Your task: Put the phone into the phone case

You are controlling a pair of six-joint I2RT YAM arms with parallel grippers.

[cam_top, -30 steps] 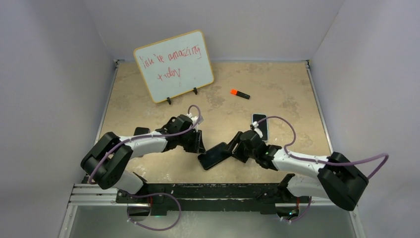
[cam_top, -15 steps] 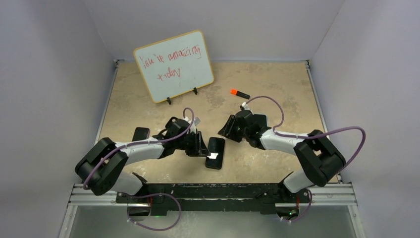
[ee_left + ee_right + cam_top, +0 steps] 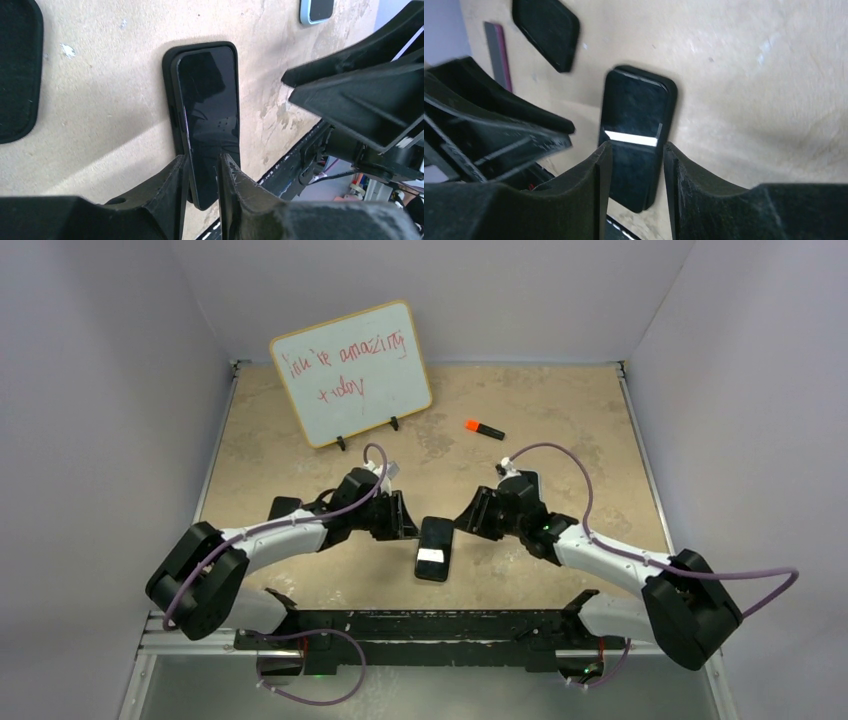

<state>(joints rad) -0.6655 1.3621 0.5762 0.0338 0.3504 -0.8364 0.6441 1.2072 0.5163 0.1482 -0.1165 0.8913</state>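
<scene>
The black phone (image 3: 433, 550) lies face up in the black phone case (image 3: 170, 95) at front centre; its left edge sits a little proud of the case rim. The phone (image 3: 210, 110) and case also show in the right wrist view, phone (image 3: 636, 107), case (image 3: 671, 95). My left gripper (image 3: 408, 525) hovers over the phone's far-left end, jaws almost closed on nothing (image 3: 202, 157). My right gripper (image 3: 462, 517) is at the phone's far-right end, jaws narrowly apart and empty (image 3: 636, 146).
A second black case (image 3: 284, 508) lies behind my left wrist. A light-blue cased phone (image 3: 527, 478) lies behind my right wrist. An orange marker (image 3: 484, 428) and a whiteboard (image 3: 350, 370) stand further back. The black rail (image 3: 430, 625) runs along the front.
A second ago the phone was at an angle near the front. It now lies flat in the case, and both grippers have closed in on its far end.
</scene>
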